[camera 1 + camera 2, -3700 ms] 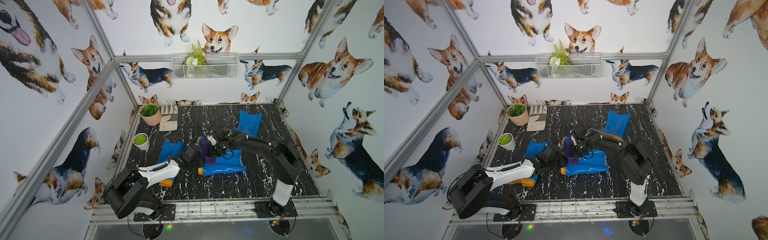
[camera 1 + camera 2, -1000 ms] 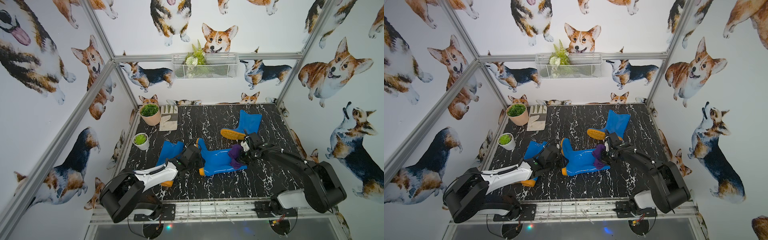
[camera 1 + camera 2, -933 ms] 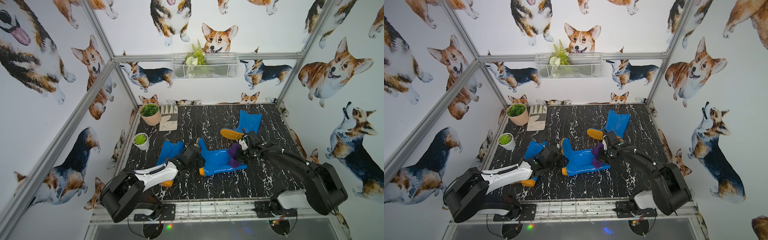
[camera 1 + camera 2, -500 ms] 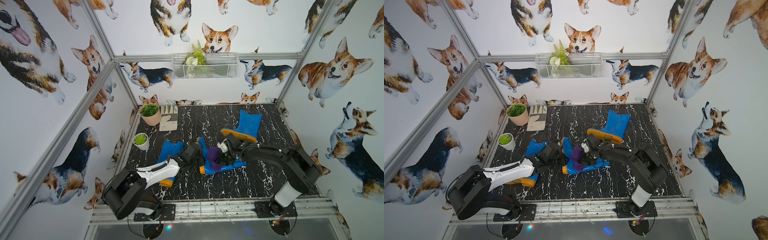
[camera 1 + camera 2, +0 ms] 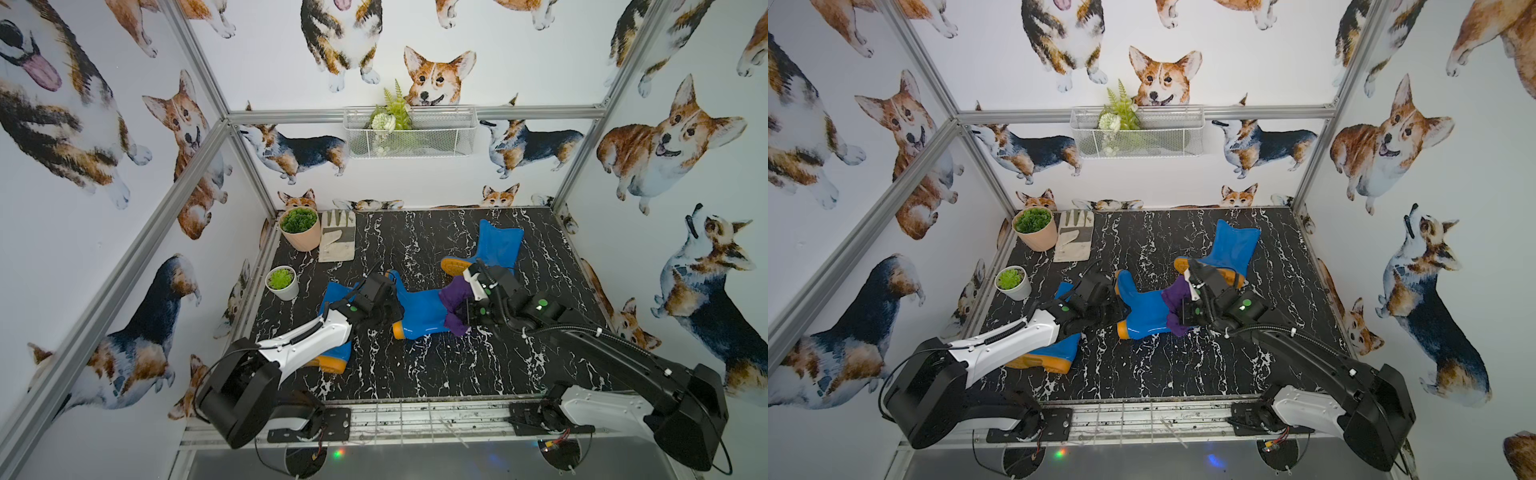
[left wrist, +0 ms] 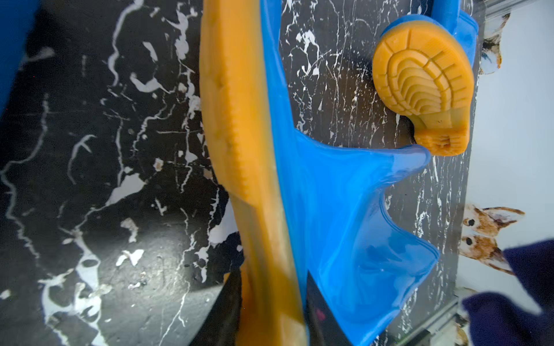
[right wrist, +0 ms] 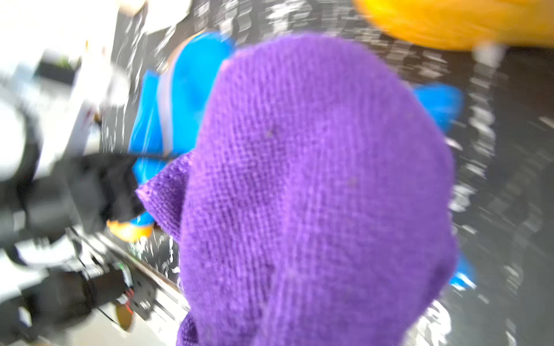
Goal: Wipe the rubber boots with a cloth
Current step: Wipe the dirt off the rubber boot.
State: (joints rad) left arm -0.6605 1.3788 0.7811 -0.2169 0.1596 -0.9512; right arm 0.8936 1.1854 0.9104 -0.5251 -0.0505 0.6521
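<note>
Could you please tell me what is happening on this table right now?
Two robot arms are wiping a blue rubber boot. The left gripper clamps the middle boot, which lies on its side, at its sole end. The right gripper is shut on the purple cloth, which lies against that boot's shaft near its open top. A second boot lies under the left arm, and a third boot lies at the back right.

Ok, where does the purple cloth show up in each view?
Top view: cloth centre-right, on the middle boot's shaft.
Top view: cloth just right of centre, same boot.
Left wrist: a dark bit of cloth at the picture's edge, past the boot's shaft.
Right wrist: cloth fills most of the picture, blurred.
Shared landmark: the middle boot, lying on its side.
</note>
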